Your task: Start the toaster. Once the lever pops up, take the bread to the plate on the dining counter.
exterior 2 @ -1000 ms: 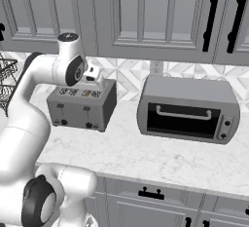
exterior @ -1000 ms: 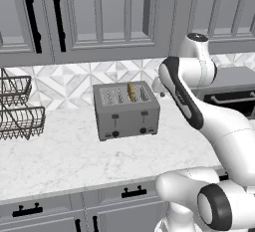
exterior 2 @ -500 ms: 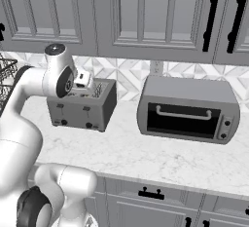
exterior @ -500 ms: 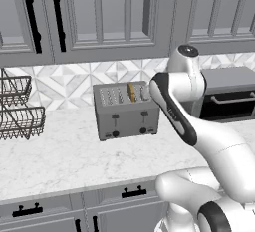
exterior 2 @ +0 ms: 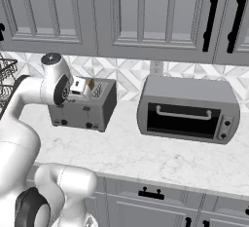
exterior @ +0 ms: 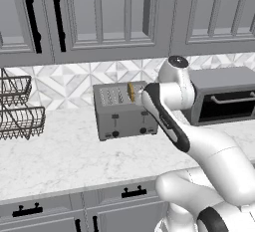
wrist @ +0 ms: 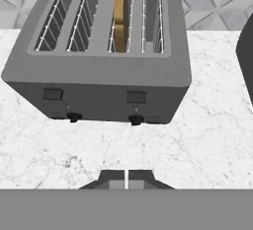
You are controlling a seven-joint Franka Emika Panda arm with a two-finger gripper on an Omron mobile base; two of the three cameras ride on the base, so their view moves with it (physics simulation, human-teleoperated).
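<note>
The matte-grey toaster (exterior: 124,112) (exterior 2: 86,108) (wrist: 101,56) stands on the marble counter against the tiled wall. A golden-brown slice of bread (wrist: 120,19) (exterior: 131,91) (exterior 2: 90,83) stands upright in the third slot from the left. Both dark front levers (wrist: 136,96) sit high on the front face, above the small knobs. My gripper (wrist: 127,178) hovers in front of and above the toaster, a little right of its middle. Its fingertips are shut together with nothing between them, and they touch nothing. The plate and the dining counter are out of view.
A grey toaster oven (exterior 2: 187,109) (exterior: 224,96) stands just right of the toaster. Wire baskets (exterior: 17,107) hang at the far left. Grey wall cabinets (exterior: 99,17) overhang the counter (exterior: 60,156), with open marble top in front of the toaster.
The fingers have closed from wide open to shut. The arm has swung left, bringing the hand in close over the toaster's right front. Toaster and bread have not moved.
</note>
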